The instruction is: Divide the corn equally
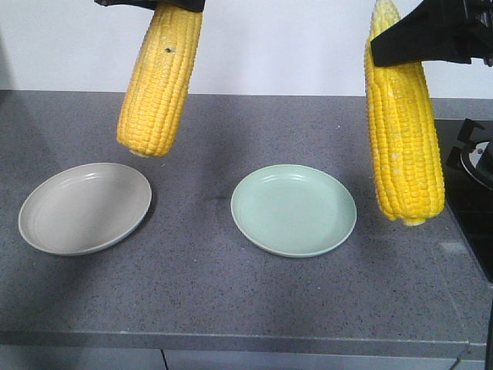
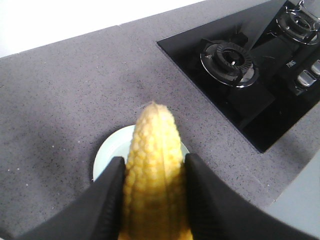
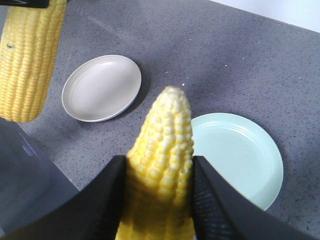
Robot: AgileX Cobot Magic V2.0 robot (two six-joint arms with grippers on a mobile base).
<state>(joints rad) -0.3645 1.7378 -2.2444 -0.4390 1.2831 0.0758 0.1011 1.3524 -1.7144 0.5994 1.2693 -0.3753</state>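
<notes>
Two yellow corn cobs hang upright above a grey counter. My left gripper (image 1: 152, 4) at the top edge is shut on the left corn (image 1: 159, 77), which hangs above the counter between a grey plate (image 1: 85, 208) and a green plate (image 1: 293, 210). In the left wrist view the gripper (image 2: 154, 161) clamps that corn (image 2: 152, 150) over the green plate (image 2: 111, 150). My right gripper (image 1: 422, 37) is shut on the right corn (image 1: 404, 131), just right of the green plate. The right wrist view shows this gripper (image 3: 159, 161) holding its corn (image 3: 165, 135), with both plates bare.
A black gas hob (image 1: 471, 181) is set into the counter at the right, its burners (image 2: 229, 60) showing in the left wrist view. The counter's front edge (image 1: 231, 338) runs along the bottom. A white wall stands behind.
</notes>
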